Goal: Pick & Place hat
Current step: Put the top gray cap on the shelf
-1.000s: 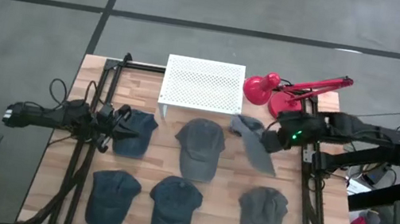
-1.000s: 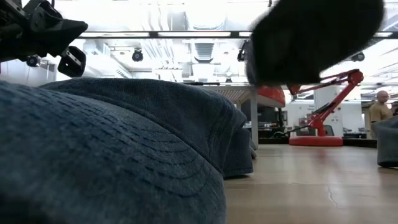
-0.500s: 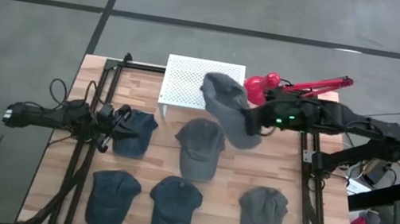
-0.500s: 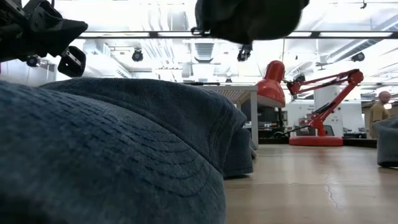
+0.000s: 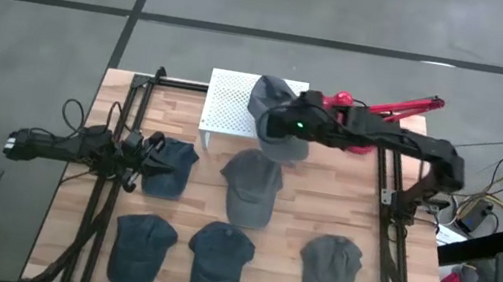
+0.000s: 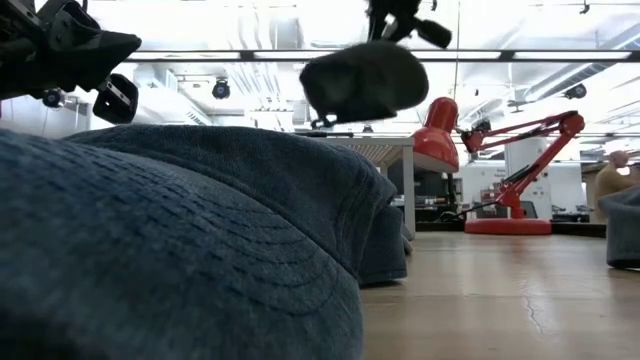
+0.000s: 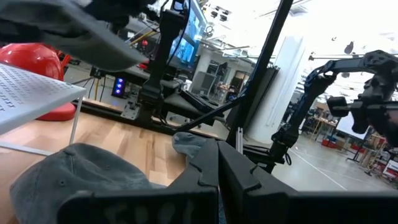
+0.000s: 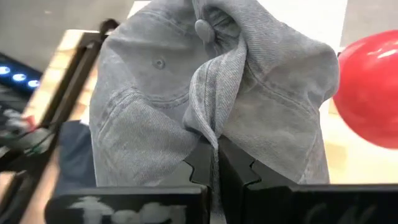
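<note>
High view shows us mid-transfer: our right gripper point(image 5: 286, 126), pinched on a fold of the grey hat point(image 5: 274, 114), hangs over the white perforated stand point(image 5: 229, 104), release remaining, while our left gripper point(image 5: 140, 156) sits closed by the table's left edge.

— We see two dark arms, both matte black, segmented. The right arm point(image 5: 403, 145) has a small green light glowing near its wrist.

— Agreed. The left arm point(image 5: 68, 146) is thin and black, with a looped black cable beside it. We also note black notched fingers point(image 8: 239, 171) on the right gripper point(image 8: 214, 163), interlocking teeth; the left gripper point(image 7: 217, 168) has the same stepped black plastic.
</note>
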Motion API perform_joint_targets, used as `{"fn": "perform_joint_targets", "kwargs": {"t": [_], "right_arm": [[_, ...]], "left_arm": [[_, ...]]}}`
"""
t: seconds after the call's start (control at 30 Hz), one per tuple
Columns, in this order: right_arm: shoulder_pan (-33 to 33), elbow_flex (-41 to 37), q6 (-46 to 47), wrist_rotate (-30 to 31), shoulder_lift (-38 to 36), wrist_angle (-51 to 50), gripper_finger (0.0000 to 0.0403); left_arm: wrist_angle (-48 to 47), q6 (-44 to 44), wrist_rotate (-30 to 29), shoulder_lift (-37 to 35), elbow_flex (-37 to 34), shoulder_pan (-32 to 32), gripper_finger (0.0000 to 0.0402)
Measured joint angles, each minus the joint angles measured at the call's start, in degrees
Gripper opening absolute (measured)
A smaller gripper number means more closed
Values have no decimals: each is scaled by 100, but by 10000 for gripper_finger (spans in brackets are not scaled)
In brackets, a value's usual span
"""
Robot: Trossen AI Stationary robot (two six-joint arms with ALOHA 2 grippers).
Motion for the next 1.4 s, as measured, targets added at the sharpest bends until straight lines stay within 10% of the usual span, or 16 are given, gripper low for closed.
{"fn": "perform_joint_targets", "kwargs": {"t": [0.6,1.4], "right_arm": [[-589,2158,71,608,1888,-1705,8],[-651,2178,289,580,2139,-2029,8]], "left_arm": [[-11,-4,0,2,0,0,0],[-15,-7,1,1,0,0,0]]}}
